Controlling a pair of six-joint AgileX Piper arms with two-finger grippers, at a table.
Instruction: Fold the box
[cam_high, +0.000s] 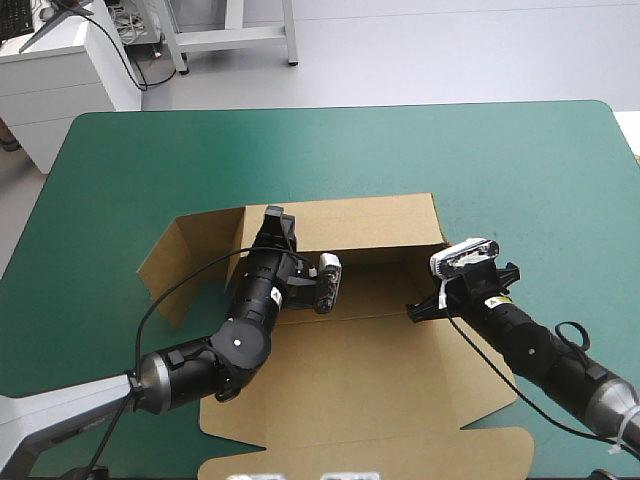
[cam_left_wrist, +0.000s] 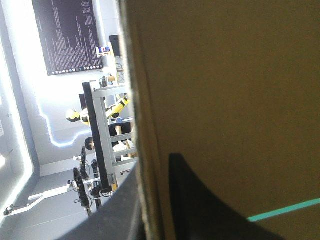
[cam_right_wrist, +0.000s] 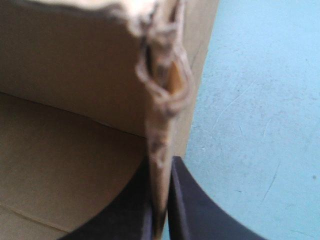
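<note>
Box (cam_high: 370, 370): brown board, mid-desk (cam_high: 520, 170), half formed.
- The far wall is up and spans roughly from one pincer to the other.
- A side flap splays out on the teal-green cover, outboard of the left pincer (cam_high: 278, 225).
- A wide panel lies flat on the near side of both pincers. It reaches the desk's near edge and has a tabbed strip at its end.

Left pincer, at the left end of the raised wall:
- Wrist view: left pincer (cam_left_wrist: 152, 190) is slightly open and loosely straddles the board, one black finger at each face, with the wall's cut edge running up between them.
- The box (cam_left_wrist: 225, 90) face fills everything on one side of the pincer.
- A thin strip of desk (cam_left_wrist: 285, 209) shows beside that finger.

Right pincer (cam_high: 420, 308), at the box's right side, low by the floor panel:
- Wrist view: right pincer (cam_right_wrist: 160, 170) is closed on a standing sheet of board, with the fingers all but touching through it.
- Ahead of the fingertips the sheet's edge looks ragged and crushed, though it is blurred.
- Inboard of the pincer are the box (cam_right_wrist: 75, 75) floor and the inner wall face. Outboard is bare desk (cam_right_wrist: 260, 100).

Labels: a small yellow sticker (cam_high: 497, 301) sits on the right arm just behind the pincer. Its text is too small to read.
</note>
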